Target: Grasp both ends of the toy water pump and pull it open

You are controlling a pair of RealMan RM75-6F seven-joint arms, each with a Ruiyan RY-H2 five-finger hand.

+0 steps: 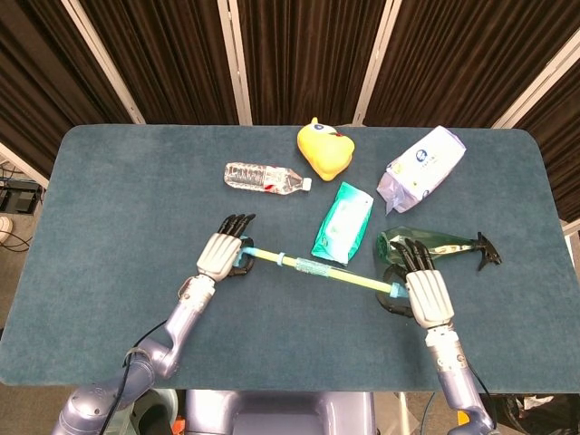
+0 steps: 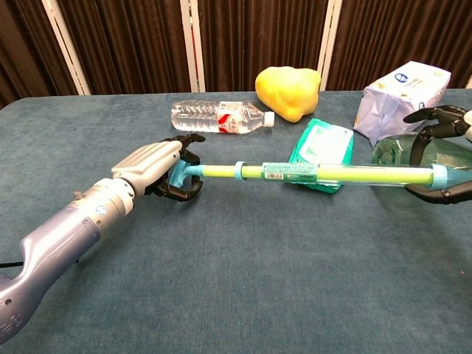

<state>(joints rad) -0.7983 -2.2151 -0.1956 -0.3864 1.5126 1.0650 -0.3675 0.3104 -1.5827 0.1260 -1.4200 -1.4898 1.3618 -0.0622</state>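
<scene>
The toy water pump (image 1: pixel 313 270) is a long yellow-green tube with a teal T-handle at its left end and a teal cap at its right end. It hangs nearly level just above the blue table (image 1: pixel 109 199). My left hand (image 1: pixel 220 256) grips the T-handle (image 2: pixel 180 175), fingers curled round it. My right hand (image 1: pixel 426 292) holds the capped end (image 2: pixel 438 176) between its fingers above and its thumb below. In the chest view the left hand (image 2: pixel 153 165) and the tube (image 2: pixel 295 172) show plainly, while the right hand (image 2: pixel 445 151) is cut off by the frame edge.
Behind the pump lie a green wipes pack (image 1: pixel 343 222), a clear water bottle (image 1: pixel 265 178) and a yellow toy (image 1: pixel 323 149). A white tissue pack (image 1: pixel 421 168) sits at the back right. A green spray bottle (image 1: pixel 439 245) lies just beyond my right hand.
</scene>
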